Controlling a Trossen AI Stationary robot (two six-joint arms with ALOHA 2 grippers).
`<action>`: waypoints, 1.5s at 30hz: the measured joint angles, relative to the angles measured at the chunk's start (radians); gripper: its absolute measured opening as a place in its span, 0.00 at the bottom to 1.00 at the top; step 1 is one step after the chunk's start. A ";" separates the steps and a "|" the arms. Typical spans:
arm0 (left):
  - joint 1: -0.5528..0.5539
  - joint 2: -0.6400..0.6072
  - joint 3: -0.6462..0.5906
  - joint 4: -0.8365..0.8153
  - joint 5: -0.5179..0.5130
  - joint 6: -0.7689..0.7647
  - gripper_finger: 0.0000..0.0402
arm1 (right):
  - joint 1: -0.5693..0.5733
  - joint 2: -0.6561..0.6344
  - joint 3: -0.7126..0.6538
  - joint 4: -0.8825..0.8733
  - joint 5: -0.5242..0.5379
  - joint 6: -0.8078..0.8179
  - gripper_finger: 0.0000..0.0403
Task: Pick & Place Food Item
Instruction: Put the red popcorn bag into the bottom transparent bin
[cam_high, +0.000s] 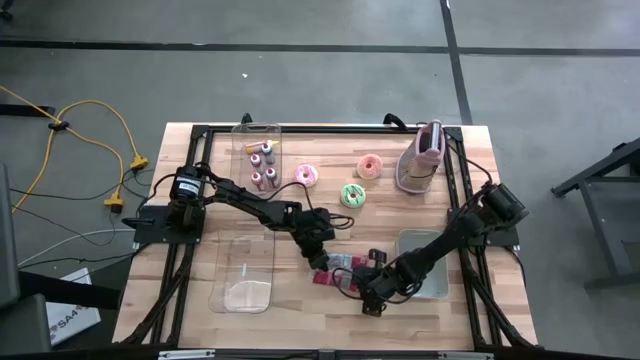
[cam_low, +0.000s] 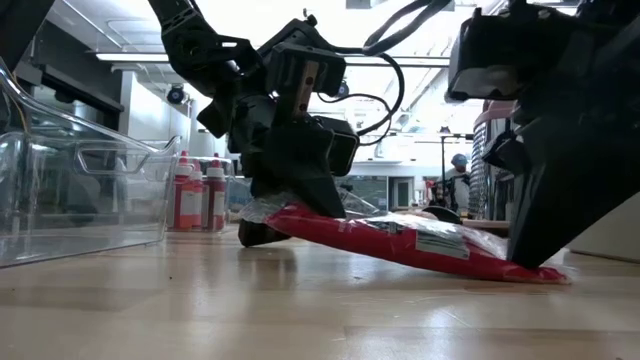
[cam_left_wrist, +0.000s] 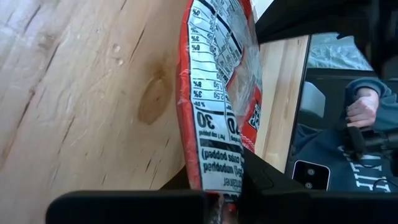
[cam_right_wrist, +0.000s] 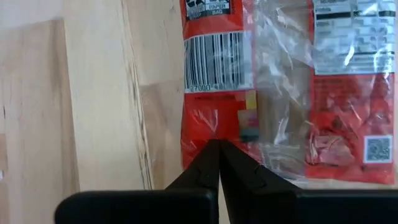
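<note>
Now the red bag (cam_low: 400, 240) lies on the wooden worktop (cam_high: 300, 300), near its front edge, and serves as the landmark. Its one end is lifted off the wood while the other end touches the surface, so it slopes in the low view.

Left tool (cam_high: 322, 256) is clenched on the raised end of the bag; the left wrist view shows the bag's nutrition label (cam_left_wrist: 214, 112) running up from between its dark fingers (cam_left_wrist: 261, 180). Right tool (cam_high: 372, 290) is at the opposite end of the bag, fingers pressed together with their tips meeting at the bag's edge just below the barcode (cam_right_wrist: 217, 59); whether the film is pinched between them cannot be told.

Beside the bag, toward the right arm, stands a grey bin (cam_high: 440, 262). On the bag's other side, toward the left arm, lies a clear tray (cam_high: 243, 280). Behind the bag, well apart, sit three donuts: a pink one (cam_high: 306, 176), a green one (cam_high: 352, 195) and an orange-pink one (cam_high: 370, 166). Farther back is a second clear tray (cam_high: 262, 140) holding small bottles (cam_high: 262, 165), and a pink jug (cam_high: 422, 160) stands behind the bin.

A person's hand (cam_left_wrist: 360, 112) shows beyond the worktop in the left wrist view.
</note>
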 joint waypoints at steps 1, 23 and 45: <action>0.000 0.000 0.000 0.000 0.000 0.001 0.04 | 0.002 -0.011 0.000 -0.007 -0.002 -0.003 0.00; 0.001 0.000 0.000 -0.004 0.010 0.007 0.04 | 0.021 -0.175 0.004 -0.032 0.034 -0.054 0.00; 0.046 -0.136 0.000 -0.007 0.100 0.056 0.04 | 0.080 -0.175 0.005 -0.028 0.031 -0.036 0.01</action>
